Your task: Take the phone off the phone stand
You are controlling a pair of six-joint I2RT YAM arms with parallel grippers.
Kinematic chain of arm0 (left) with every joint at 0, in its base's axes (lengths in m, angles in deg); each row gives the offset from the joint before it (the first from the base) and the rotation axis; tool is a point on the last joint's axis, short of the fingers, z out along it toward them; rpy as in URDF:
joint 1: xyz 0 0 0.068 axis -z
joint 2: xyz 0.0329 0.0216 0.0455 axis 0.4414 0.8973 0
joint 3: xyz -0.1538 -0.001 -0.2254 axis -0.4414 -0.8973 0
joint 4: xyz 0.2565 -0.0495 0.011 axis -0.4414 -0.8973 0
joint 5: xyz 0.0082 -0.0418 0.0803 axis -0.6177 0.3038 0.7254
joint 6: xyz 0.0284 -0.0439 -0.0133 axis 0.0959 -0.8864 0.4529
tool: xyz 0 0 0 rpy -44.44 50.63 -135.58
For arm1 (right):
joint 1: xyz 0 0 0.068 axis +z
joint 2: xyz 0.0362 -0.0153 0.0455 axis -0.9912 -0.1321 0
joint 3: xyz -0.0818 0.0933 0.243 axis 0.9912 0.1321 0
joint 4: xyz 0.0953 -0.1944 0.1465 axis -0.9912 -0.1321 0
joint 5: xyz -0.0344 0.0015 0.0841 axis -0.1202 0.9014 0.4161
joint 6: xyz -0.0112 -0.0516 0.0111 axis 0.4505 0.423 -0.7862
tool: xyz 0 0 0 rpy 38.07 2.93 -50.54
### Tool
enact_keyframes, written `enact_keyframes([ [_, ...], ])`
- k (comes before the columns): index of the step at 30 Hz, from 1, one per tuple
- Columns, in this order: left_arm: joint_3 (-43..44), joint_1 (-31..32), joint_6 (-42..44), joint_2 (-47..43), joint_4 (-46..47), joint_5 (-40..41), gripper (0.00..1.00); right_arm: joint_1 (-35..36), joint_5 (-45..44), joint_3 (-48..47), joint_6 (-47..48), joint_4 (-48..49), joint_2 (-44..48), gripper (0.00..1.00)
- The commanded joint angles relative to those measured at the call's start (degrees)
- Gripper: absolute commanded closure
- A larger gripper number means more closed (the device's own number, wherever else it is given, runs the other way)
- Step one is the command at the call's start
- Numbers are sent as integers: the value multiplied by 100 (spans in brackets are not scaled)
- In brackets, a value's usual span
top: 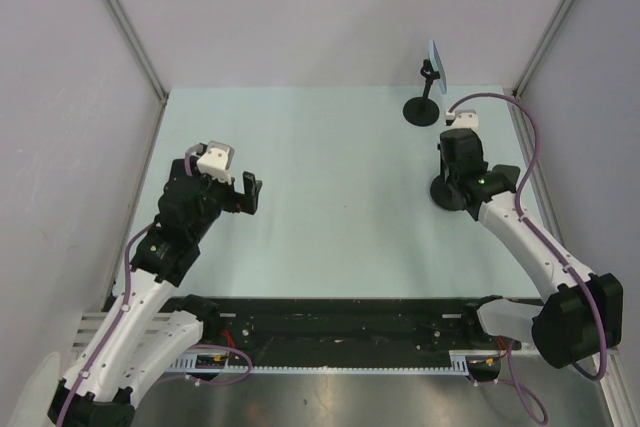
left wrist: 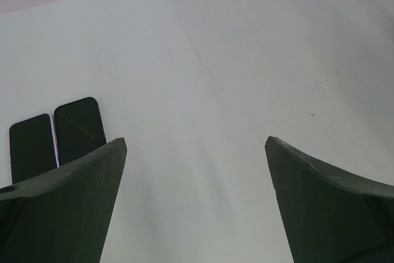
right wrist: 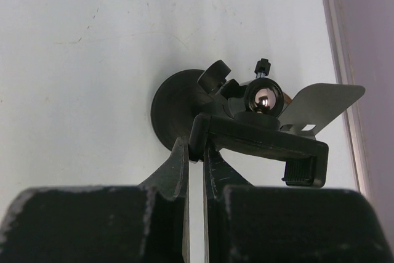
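At the right rear of the bench [top: 330,147], the phone [top: 437,65], a pale blue slab too small to read, sits atop the far phone stand [top: 423,110]. Right gripper [right wrist: 196,146] pinches the black clamp [right wrist: 258,140] of a nearer stand [right wrist: 169,109], mostly hidden from above. Left gripper [left wrist: 196,141] hangs spread, half-covering two dark rectangles [left wrist: 79,129].

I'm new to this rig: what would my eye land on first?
The right hand pinches the clamp of a black phone stand on the right. A second stand behind it carries a pale blue slab. The left hand hangs open near two dark phones lying flat.
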Motion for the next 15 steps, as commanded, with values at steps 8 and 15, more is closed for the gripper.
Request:
enact_keyframes([
  [8, -36, 30, 186, -47, 205, -154, 0, -46, -188, -80, -515, 134, 2, 100],
  [15, -36, 30, 195, -2, 205, -171, 0, -28, 14, -27, -647, 116, 203, 67],
])
